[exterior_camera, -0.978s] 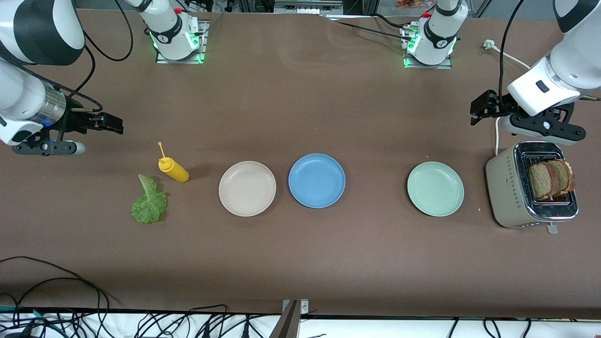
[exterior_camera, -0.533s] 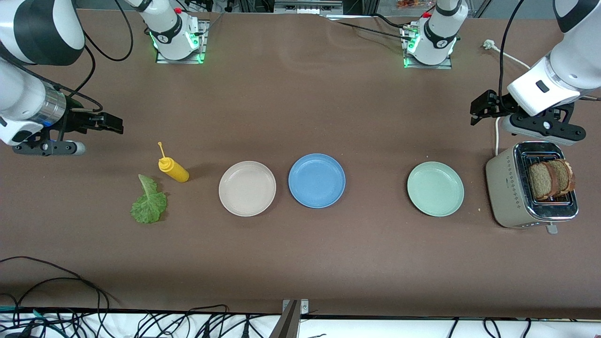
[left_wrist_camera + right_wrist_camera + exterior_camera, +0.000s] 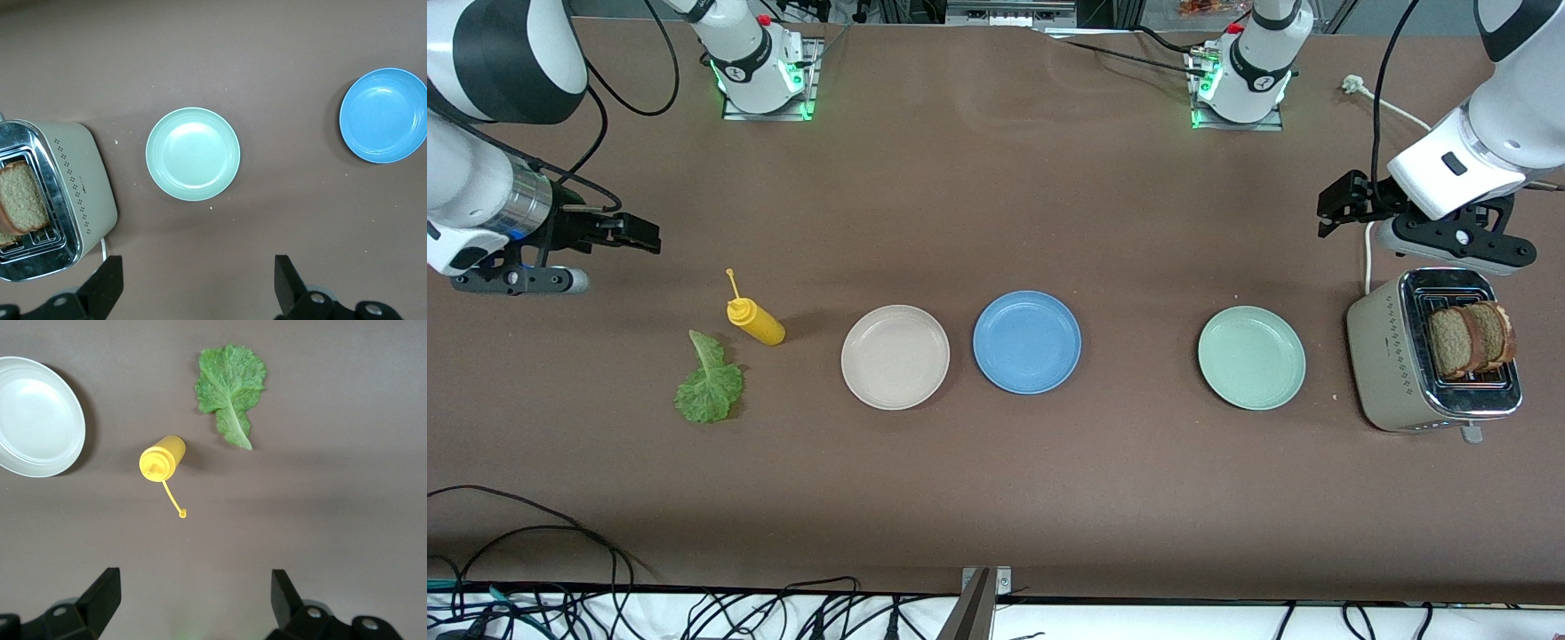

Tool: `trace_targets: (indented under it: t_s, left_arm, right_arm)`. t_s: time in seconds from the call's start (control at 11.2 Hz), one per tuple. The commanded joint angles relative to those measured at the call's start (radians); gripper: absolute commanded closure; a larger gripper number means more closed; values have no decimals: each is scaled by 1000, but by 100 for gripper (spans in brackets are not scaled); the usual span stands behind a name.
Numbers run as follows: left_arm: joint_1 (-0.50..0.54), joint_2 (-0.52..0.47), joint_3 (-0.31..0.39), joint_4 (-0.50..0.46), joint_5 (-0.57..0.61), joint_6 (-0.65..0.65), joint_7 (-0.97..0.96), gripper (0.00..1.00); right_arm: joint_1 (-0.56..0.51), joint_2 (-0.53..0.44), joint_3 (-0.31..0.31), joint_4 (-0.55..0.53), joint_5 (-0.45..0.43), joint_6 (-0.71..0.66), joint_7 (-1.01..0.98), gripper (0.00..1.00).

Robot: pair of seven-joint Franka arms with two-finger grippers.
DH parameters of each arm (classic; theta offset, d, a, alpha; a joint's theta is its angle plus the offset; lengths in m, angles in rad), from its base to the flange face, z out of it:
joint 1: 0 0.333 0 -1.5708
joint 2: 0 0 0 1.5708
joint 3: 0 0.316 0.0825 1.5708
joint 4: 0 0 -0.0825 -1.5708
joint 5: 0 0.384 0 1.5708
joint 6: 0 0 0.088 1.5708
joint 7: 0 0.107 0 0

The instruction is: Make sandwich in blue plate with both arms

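Brown table (image 3: 996, 498), blue plate (image 3: 1027, 342) bare at its middle.
I see the lettuce leaf (image 3: 709, 384) with its stalk pointing toward the bases; left gripper (image 3: 1336, 206) and right gripper (image 3: 639, 235) wide open, empty.

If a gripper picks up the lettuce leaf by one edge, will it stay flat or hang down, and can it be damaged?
The lettuce leaf looks thin and ruffled, so it would probably droop when lifted by one edge. Its pale middle rib, clearer in the right wrist view, may give some stiffness there. It seems very light, and a hard pinch might bruise or tear it.
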Motion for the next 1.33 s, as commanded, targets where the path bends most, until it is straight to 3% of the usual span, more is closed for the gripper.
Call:
trace_targets:
  t_s: [0.0,0.36,1.24]
  left_arm:
    - [4,-4,0,10,8,-9,22,0]
    - [1,-4,0,10,6,-9,21,0]
    - [2,-4,0,10,6,-9,22,0]
  right_arm:
    - [0,18,1,14,13,-3,-15,0]
    - [6,62,4,17,17,23,-52,0]
    - [26,59,8,19,16,24,-51,0]
